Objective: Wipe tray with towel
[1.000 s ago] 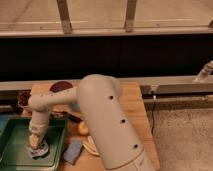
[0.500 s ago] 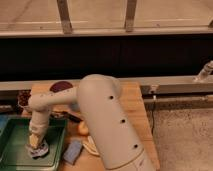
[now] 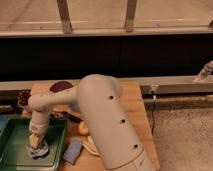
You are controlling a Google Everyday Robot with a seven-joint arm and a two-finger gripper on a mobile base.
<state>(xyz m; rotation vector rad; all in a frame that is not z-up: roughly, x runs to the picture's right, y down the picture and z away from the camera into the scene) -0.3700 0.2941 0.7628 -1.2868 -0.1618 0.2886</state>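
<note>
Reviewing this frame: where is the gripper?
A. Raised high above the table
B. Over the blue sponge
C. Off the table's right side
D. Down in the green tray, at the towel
D: the gripper is down inside the green tray with the towel at its tip, while the blue sponge lies outside the tray.

Count: 1 arm (image 3: pixel 95 115) w/ 1 pincer (image 3: pixel 36 144), low inside the tray (image 3: pixel 14 142), closed on the towel (image 3: pixel 41 150). Tray x1, green. Towel x1, grey-blue. Blue sponge (image 3: pixel 73 150) x1, on the desk (image 3: pixel 132 100) just right of tray. Desk x1, wood. Maroon dish (image 3: pixel 61 86) x1, at back. Dark bowl (image 3: pixel 23 97) x1, desk's left edge, contents unclear. Orange item (image 3: pixel 82 129) x1 beside arm, can't ID.
</note>
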